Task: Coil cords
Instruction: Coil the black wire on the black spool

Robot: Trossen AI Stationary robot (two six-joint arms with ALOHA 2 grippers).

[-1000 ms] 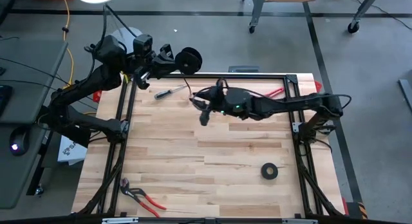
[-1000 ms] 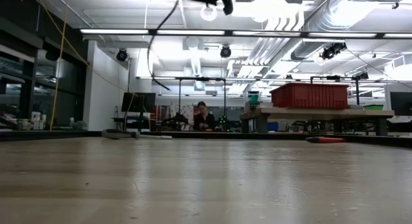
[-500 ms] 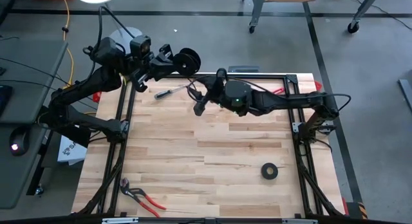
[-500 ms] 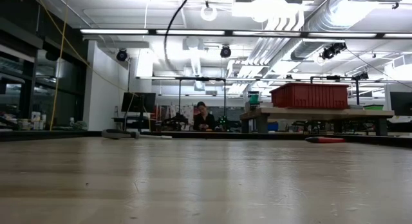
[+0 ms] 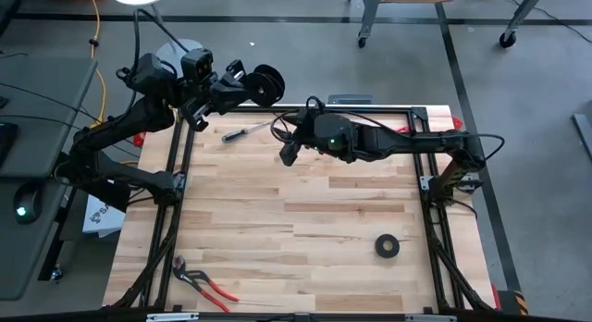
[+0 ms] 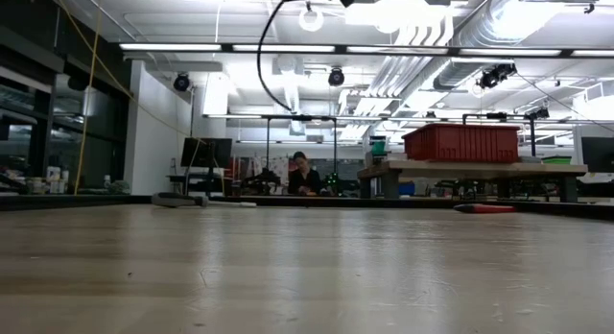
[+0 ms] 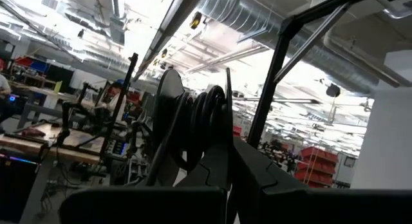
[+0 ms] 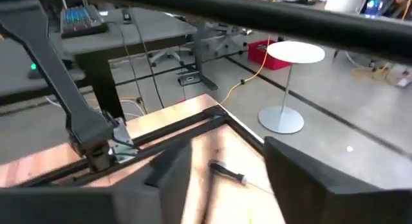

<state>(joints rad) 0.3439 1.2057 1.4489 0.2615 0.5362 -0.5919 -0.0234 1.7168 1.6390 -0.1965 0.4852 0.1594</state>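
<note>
My left fingers clamped on coiled black cord past tabletop far edge; right fingers spread, empty, above screwdriver.

Overhead, table-level, two wrist views

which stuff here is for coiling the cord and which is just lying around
For the job:
- coiled black cord, held in the shut left gripper past the table's far edge
- right gripper, open, over the far part of the table

Lying about:
- screwdriver
- black tape roll
- red-handled pliers
- red-handled tool
</note>
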